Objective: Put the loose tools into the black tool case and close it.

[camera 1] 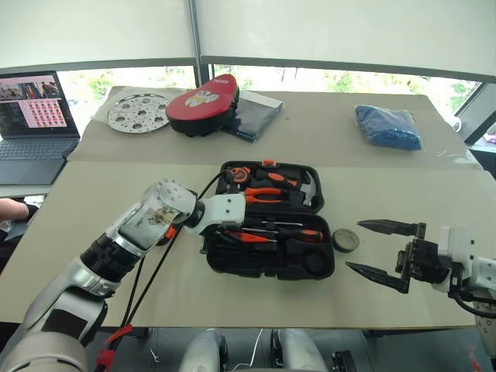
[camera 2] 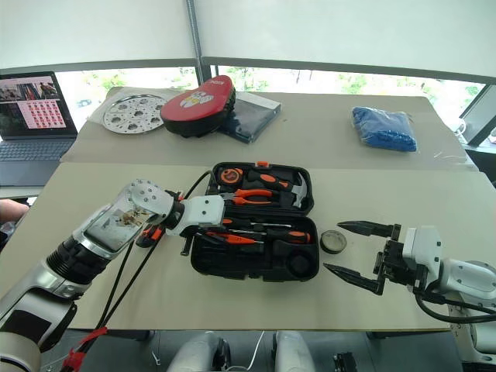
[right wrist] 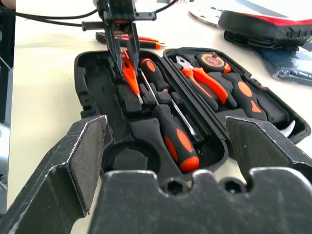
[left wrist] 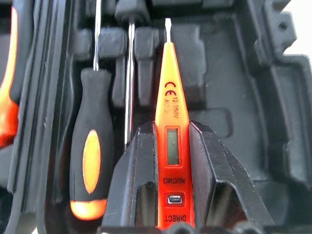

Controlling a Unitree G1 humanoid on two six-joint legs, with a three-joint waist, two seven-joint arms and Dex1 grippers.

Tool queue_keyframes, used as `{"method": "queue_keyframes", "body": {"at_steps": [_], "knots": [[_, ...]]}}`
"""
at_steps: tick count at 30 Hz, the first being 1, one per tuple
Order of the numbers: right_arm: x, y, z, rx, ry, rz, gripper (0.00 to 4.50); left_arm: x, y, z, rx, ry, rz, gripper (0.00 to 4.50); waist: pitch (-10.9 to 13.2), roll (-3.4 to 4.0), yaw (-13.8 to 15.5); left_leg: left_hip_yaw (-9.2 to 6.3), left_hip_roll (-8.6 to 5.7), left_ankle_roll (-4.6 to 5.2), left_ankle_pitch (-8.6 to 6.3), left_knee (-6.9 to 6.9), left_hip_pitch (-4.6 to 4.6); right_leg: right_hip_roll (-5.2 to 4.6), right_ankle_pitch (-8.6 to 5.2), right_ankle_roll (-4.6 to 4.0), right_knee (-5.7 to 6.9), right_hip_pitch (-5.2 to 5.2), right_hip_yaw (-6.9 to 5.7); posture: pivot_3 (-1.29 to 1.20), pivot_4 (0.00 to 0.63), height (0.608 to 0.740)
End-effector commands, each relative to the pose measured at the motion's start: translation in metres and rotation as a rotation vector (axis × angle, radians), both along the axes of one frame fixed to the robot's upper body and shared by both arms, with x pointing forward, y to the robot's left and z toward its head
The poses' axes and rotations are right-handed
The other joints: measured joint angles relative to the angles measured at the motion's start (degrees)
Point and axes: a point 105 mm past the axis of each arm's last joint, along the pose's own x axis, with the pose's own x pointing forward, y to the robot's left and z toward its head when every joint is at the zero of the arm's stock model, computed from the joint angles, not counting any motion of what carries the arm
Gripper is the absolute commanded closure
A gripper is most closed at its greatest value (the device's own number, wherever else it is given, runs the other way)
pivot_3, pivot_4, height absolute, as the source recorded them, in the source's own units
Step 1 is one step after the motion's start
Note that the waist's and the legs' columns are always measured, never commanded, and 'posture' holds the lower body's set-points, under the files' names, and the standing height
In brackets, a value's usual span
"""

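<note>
The black tool case (camera 1: 267,269) lies open in the middle of the table. My left gripper (left wrist: 171,141) is shut on a small all-orange screwdriver (left wrist: 168,92) and holds it tip-down over the case's near half, beside two orange-and-black screwdrivers (right wrist: 178,139) seated in their recesses. More loose tools (right wrist: 141,41) lie on the table left of the case, partly hidden by my left arm. A small grey tape ring (camera 1: 346,240) sits just right of the case. My right gripper (camera 1: 354,246) hangs open and level beside that ring, holding nothing.
The case's far half holds orange-handled pliers (camera 1: 267,195), a hammer and a tape measure. At the back are a red-and-black pad (camera 1: 203,105), a perforated metal disc (camera 1: 138,112) and a blue bundle (camera 1: 387,126). A laptop (camera 1: 31,124) and a person's hand (camera 1: 9,208) are at the left.
</note>
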Motion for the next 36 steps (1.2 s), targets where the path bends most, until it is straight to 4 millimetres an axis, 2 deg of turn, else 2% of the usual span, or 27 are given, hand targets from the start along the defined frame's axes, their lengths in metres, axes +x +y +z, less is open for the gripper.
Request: {"method": "queue_keyframes", "body": {"at_steps": [1,9,14,16,20,23,27,28,30,32,33,35,36], "knots": [[-0.003,0.006,0.007,0.006,-0.033,0.014,0.0,0.004,-0.007,0.003,0.025,-0.028,0.008,4.06,0.0,0.0,0.1,0.0,0.0,0.0,0.0,0.05,-0.03,-0.01,0.0,0.01,0.0,0.0,-0.01,0.0,0.15,0.74],[-0.003,0.012,0.01,0.018,-0.033,0.03,0.0,0.002,0.0,-0.01,0.123,0.021,0.055,4.06,0.0,0.0,0.0,-0.04,0.01,0.19,-0.11,0.2,-0.11,-0.01,0.0,0.04,0.04,0.0,-0.05,0.0,0.15,0.74],[-0.003,0.016,0.011,0.028,-0.03,0.032,0.0,-0.001,-0.017,-0.002,0.006,0.051,0.079,4.06,0.0,0.01,0.0,-0.05,0.01,0.19,-0.11,0.2,-0.05,-0.02,0.0,0.04,0.08,0.04,-0.04,0.0,0.15,0.74],[-0.003,0.017,0.01,0.031,-0.026,0.034,0.0,-0.006,-0.026,0.007,-0.07,0.077,0.054,3.05,0.0,0.01,0.1,-0.04,-0.01,0.22,-0.12,0.25,-0.09,-0.04,0.0,0.05,0.07,0.04,-0.04,0.0,0.15,0.74],[-0.003,0.017,0.01,0.045,-0.015,0.032,0.0,-0.007,-0.033,0.032,-0.225,0.073,0.052,1.72,0.0,0.01,0.1,-0.13,0.06,0.25,-0.15,0.61,-0.47,-0.04,0.0,0.09,0.13,-0.17,-0.13,0.0,0.15,0.74],[-0.004,0.016,0.009,0.053,-0.003,0.021,0.0,-0.013,-0.034,0.05,-0.326,0.042,-0.017,1.72,0.0,0.01,0.1,-0.14,0.04,0.23,-0.13,0.69,-0.52,-0.06,0.02,0.12,0.14,-0.2,-0.12,0.0,0.15,0.74],[-0.005,0.016,0.007,0.06,0.005,0.014,0.0,-0.01,-0.028,0.059,-0.464,0.004,-0.042,1.72,0.0,0.03,0.0,-0.14,0.04,0.25,-0.14,0.69,-0.48,-0.06,0.03,0.12,0.14,-0.15,-0.12,0.0,0.15,0.74],[-0.004,0.016,0.007,0.063,0.004,0.012,0.0,-0.009,-0.025,0.057,-0.498,-0.013,-0.053,2.11,0.0,0.03,0.0,-0.14,0.03,0.24,-0.14,0.69,-0.47,-0.07,0.03,0.12,0.15,-0.15,-0.11,0.0,0.15,0.74],[-0.002,0.017,0.008,0.07,-0.001,0.011,0.0,-0.009,-0.016,0.045,-0.523,-0.012,-0.069,2.4,0.0,0.03,-0.1,-0.13,0.04,0.23,-0.13,0.69,-0.43,-0.06,0.03,0.12,0.16,-0.13,-0.1,0.0,0.15,0.74],[-0.001,0.018,0.009,0.075,-0.01,0.014,0.0,-0.006,-0.011,0.036,-0.559,-0.017,-0.062,3.25,0.0,0.03,-0.1,-0.13,0.04,0.22,-0.13,0.69,-0.39,-0.05,0.03,0.11,0.18,-0.11,-0.1,0.0,0.15,0.74],[0.0,0.019,0.01,0.075,-0.026,0.013,0.0,-0.003,-0.01,0.034,-0.583,-0.024,-0.047,3.44,0.0,0.03,0.0,-0.13,0.04,0.22,-0.13,0.69,-0.38,-0.05,0.03,0.11,0.19,-0.11,-0.12,0.0,0.15,0.74],[0.001,0.021,0.012,0.083,-0.05,0.016,0.0,-0.001,-0.007,0.026,-0.601,-0.039,-0.047,4.24,0.0,0.03,0.1,-0.13,0.04,0.24,-0.14,0.71,-0.4,-0.06,0.05,0.1,0.19,-0.1,-0.13,0.0,0.15,0.74],[0.002,0.022,0.013,0.086,-0.058,0.018,0.0,0.0,-0.006,0.022,-0.601,-0.044,-0.046,4.44,0.0,0.03,0.2,-0.14,0.03,0.26,-0.15,0.74,-0.42,-0.08,0.06,0.12,0.18,-0.09,-0.14,0.0,0.15,0.74]]}}
